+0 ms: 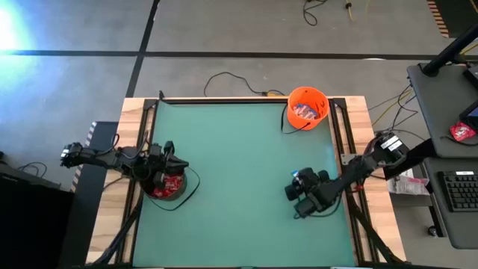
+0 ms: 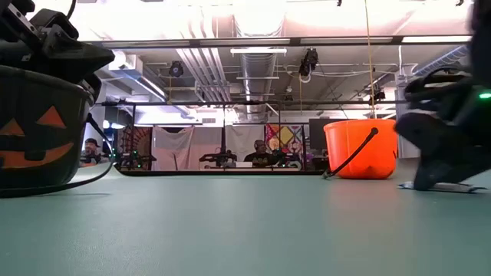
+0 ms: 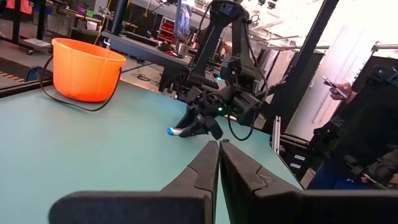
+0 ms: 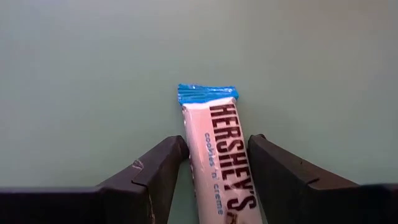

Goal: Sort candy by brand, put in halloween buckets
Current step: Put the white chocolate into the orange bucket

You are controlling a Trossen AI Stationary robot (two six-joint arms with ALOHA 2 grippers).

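Note:
One candy, a white-and-blue bar [image 4: 214, 162], lies flat on the green table near its right edge. My right gripper [image 4: 217, 146] slants down over it, open, with one finger along each long side; the bar's blue end [image 3: 171, 130] sticks out past the fingers. The orange bucket [image 1: 308, 108] stands at the far right with candy inside. The black bucket [image 1: 169, 187] at the left holds red packets. My left gripper [image 3: 219, 155] hovers level above it, shut and with nothing in it. My right gripper comes slanting down from above with its fingers astride the bar's width, near the middle of its length. One finger [image 4: 168, 158] lies right against a long side [image 4: 188, 146]; whether it touches I cannot tell. The other finger [image 4: 267, 158] stands a little off.
The black bucket's wire handle [image 1: 193, 183] lies out on the table beside it. A person holding a phone [image 3: 348, 118] stands past the table's near side. A desk with a keyboard [image 1: 459, 190] and a lone red packet [image 1: 463, 132] is past the right side.

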